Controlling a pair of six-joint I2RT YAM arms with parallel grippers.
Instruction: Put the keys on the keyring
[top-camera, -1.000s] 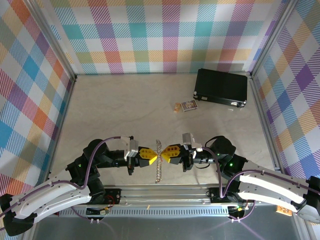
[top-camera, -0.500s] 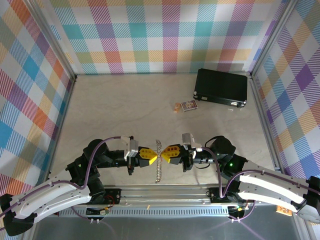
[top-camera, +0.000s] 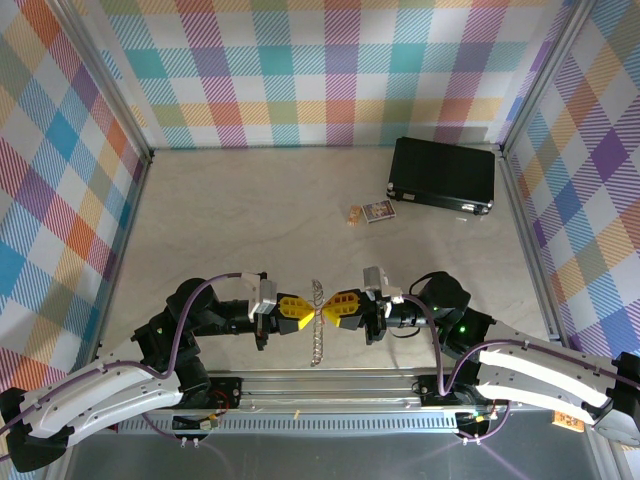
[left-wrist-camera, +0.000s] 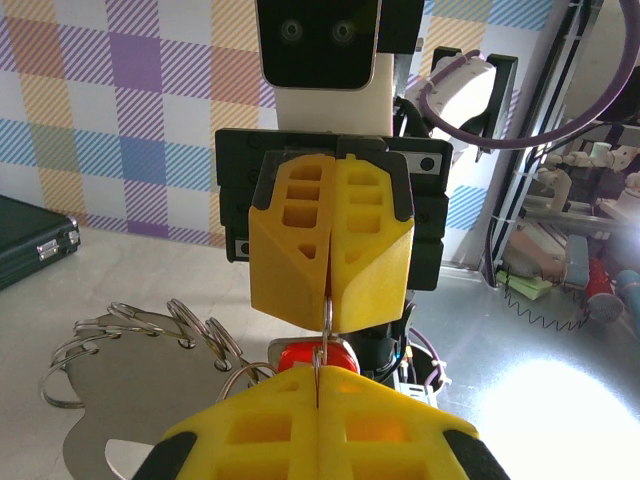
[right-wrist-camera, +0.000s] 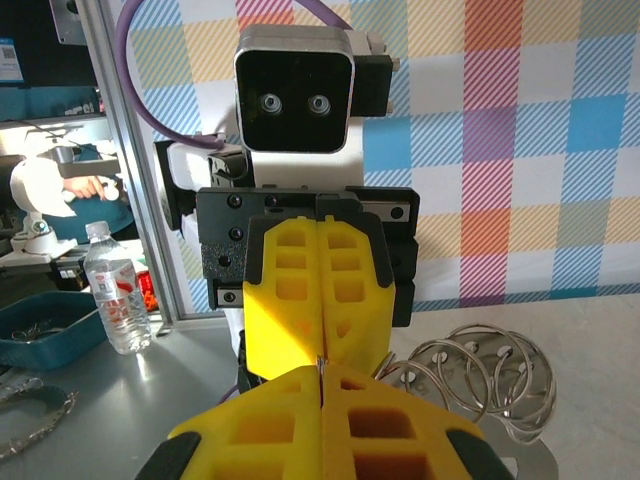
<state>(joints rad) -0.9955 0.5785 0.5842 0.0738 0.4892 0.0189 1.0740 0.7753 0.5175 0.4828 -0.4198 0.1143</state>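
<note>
near edge, bottom centre of the top view: left gripper (top-camera: 306, 311) and right gripper (top-camera: 330, 309) sit nose to nose, tips almost touching. both are nearly closed, yellow fingers (left-wrist-camera: 250, 440) pinching the thin wire w/ barely a gap. the keyring (top-camera: 318, 335) hangs between them as a thin jagged vertical strip. by the look of it, it's held up over the metal rail rather than lying on the table (top-camera: 250, 220).

left wrist view: 1 thin wire loop runs from the seam of the left gripper's tips, bottom centre, up into the seam of the right gripper at mid frame. so both seem to pinch the same loop of the keyring. the key (left-wrist-camera: 318, 355) shows its red head just behind the near tips, right under the far gripper and at that loop. its blade is hidden. the rest of the keyring, a flat metal plate w/ several more loops, droops to the lower left.

progress, my read: pick-up is done, key and ring are together in the air, and threading is in hand. can't tell if the key's hole is already round the wire or only resting against it, since it's too small and covered by the fingers. left to do: work the key fully onto the loop, let go, check it hangs. 1 key in sight.

farther back, upper right of the top view: a small card (top-camera: 378, 211) and a black case (top-camera: 443, 173), well apart from the grippers.
</note>
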